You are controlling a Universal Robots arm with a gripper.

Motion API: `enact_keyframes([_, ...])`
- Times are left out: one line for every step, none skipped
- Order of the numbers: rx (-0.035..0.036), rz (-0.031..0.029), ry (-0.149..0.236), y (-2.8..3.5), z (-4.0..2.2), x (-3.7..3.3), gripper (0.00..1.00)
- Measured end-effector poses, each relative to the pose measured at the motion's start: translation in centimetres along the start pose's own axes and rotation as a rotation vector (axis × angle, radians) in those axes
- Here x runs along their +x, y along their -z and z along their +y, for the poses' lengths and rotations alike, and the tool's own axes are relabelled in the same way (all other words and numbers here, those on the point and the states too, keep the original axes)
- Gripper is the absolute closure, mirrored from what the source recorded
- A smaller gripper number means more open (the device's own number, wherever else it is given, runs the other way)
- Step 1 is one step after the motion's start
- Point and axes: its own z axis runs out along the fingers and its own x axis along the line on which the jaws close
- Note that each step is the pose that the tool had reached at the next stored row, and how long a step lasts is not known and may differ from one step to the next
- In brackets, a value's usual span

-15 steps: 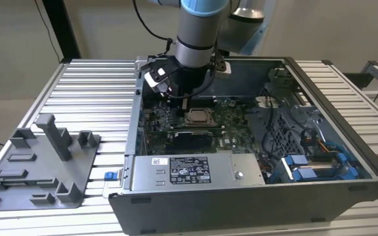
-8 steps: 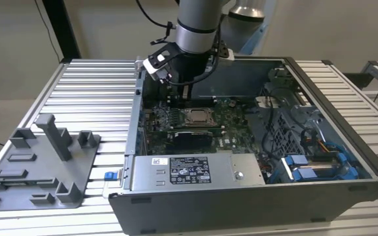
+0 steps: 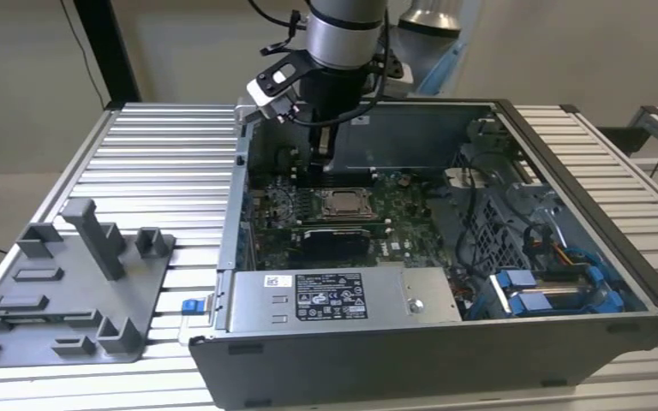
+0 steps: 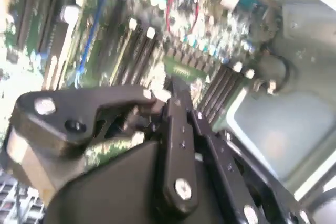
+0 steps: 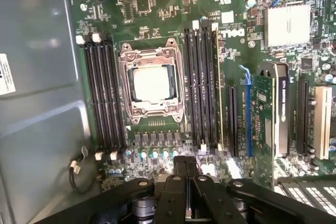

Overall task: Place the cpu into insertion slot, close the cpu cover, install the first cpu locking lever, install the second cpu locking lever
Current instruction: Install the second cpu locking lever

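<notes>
The cpu lies silver face up in the insertion slot on the green board. The cpu cover lies flat around it as a silvery frame. I cannot tell how the locking levers along the socket's sides stand. In the exterior view the cpu sits mid-board inside the open computer case. My gripper hangs just behind it, above the board. The black fingers are pressed together and hold nothing; the gripper stands off the socket's edge, over a row of small capacitors. The gripper is shut in the second wrist view too.
Black memory slots flank the socket on both sides. An expansion card stands upright further off. The case's metal wall is close by. A power supply, blue drive bays and a grey fixture tray show in the exterior view.
</notes>
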Motion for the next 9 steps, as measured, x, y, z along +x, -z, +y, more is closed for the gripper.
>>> enact_keyframes([0.0000,0.0000,0.000,0.03,0.00,0.00,1.00])
enact_keyframes([0.0001,-0.0002,0.000,0.06,-0.01,0.01,1.00])
enact_keyframes([0.0001,-0.0001,0.000,0.09,-0.01,0.01,1.00])
enact_keyframes([0.0001,-0.0002,0.000,0.12,-0.01,0.01,1.00])
enact_keyframes([0.0001,-0.0001,0.000,0.14,-0.02,0.01,1.00])
enact_keyframes([0.0001,-0.0002,0.000,0.18,-0.02,0.01,1.00])
enact_keyframes([0.0001,-0.0002,0.000,0.20,-0.02,0.02,1.00])
enact_keyframes([0.0001,-0.0001,0.000,0.23,-0.02,0.02,1.00])
enact_keyframes([0.0001,-0.0002,0.000,0.26,-0.03,0.02,1.00])
